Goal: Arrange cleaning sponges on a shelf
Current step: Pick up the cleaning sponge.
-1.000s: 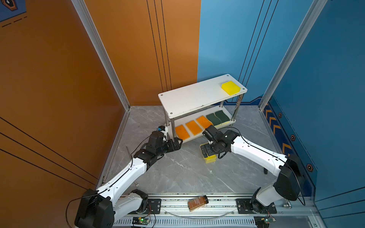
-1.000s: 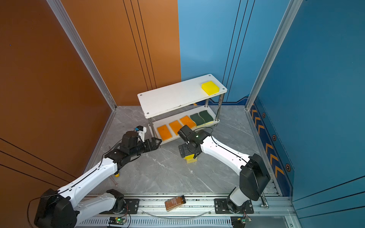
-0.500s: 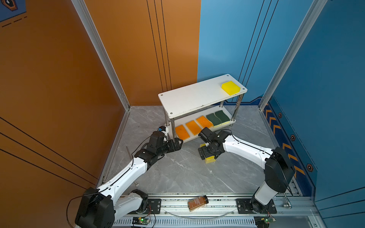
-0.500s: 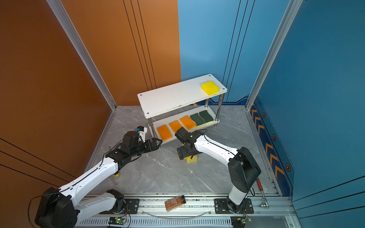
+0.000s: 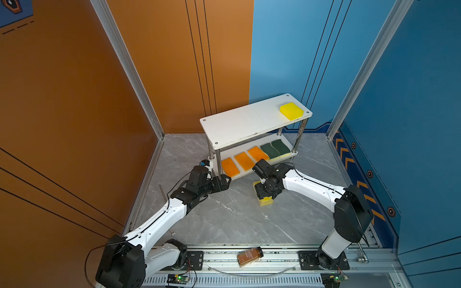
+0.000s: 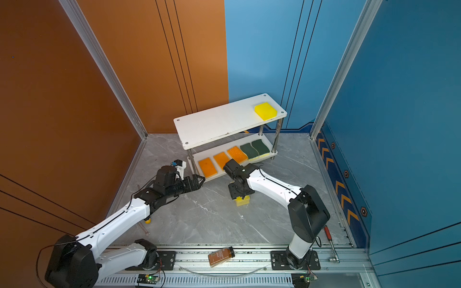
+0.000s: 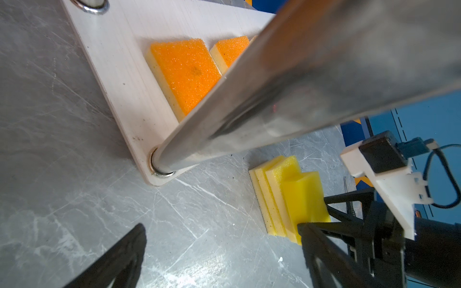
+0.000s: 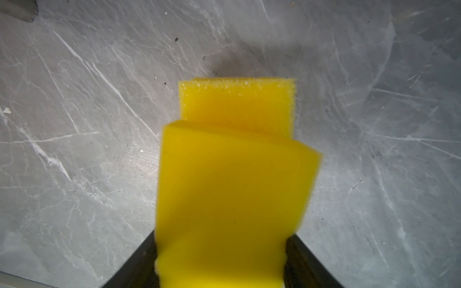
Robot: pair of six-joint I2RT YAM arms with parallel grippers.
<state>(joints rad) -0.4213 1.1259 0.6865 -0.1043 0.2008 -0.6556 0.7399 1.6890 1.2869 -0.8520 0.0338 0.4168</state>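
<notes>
Six sponges are already sitting on the shelf (image 5: 239, 124): one smooth yellow sponge (image 5: 291, 111) on top, three porous orange sponges (image 5: 230, 167) and two wavy green-topped sponges (image 5: 275, 149) below. I'm working the four-high yellow foam stack (image 7: 269, 199) on the tabletop (image 5: 224, 219); my right gripper (image 5: 265, 193) is pinching its top sponge (image 8: 229, 189), the left gripper (image 5: 225, 180) hanging open, empty.

Both arms are glossy white shells joined by matte black joint housings. A thin black cable runs along the left arm (image 5: 159, 219) and right arm (image 5: 309, 185), past small dark screws. The left pincer (image 5: 226, 180) and right pincer (image 5: 262, 195) are black, with lattice-framed triangular fingers (image 7: 124, 249). A white bracket (image 7: 389, 179) carries a black wrist camera (image 7: 381, 154) with a blue plug (image 7: 411, 147).
</notes>
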